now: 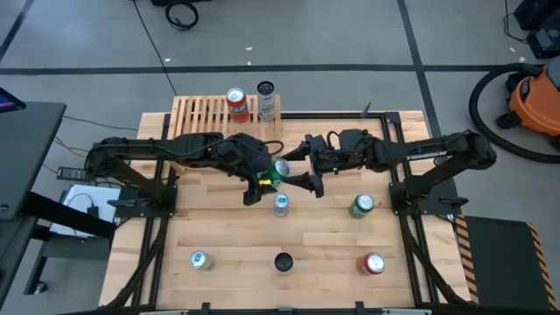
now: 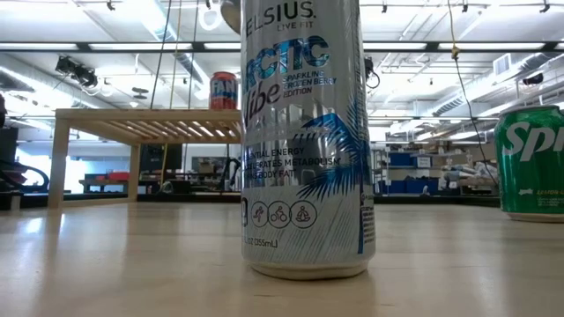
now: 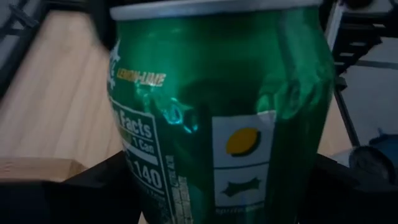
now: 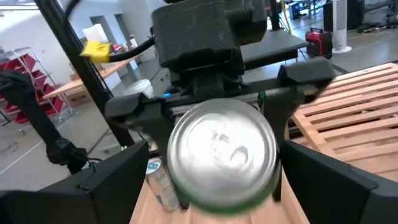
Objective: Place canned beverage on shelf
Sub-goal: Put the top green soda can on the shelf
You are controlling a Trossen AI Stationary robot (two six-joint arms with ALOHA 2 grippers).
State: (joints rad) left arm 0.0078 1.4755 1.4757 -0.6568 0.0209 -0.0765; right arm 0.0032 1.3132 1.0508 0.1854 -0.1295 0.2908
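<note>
Clamping the green can (image 3: 217, 112) from both sides: dark fingers (image 3: 87, 193) of the left gripper (image 1: 267, 179), closed firmly on its wall and holding it clear of the table (image 1: 219, 236), above the middle of the boards. Tipped well off upright, with the silver lid turned toward the right arm and the long axis running roughly from one arm toward the other; exact tilt not clear. Seen from the right wrist, lid face-on, with the left fingers pressed on either side of the can (image 4: 224, 155).

Spread wide: fingers (image 4: 93, 186) of the right gripper (image 1: 308, 182), one on each side of the lid end, released and gripping nothing; any contact with the can cannot be told.

Farther out, at the back edge of the table, the shelf (image 1: 197, 114), slatted light wood, carrying a red can (image 1: 236, 103) and a silver can (image 1: 266, 99), both upright, side by side at its right end. Just in front of the grippers, a blue-and-white can (image 1: 281, 204) standing upright on the table.
</note>
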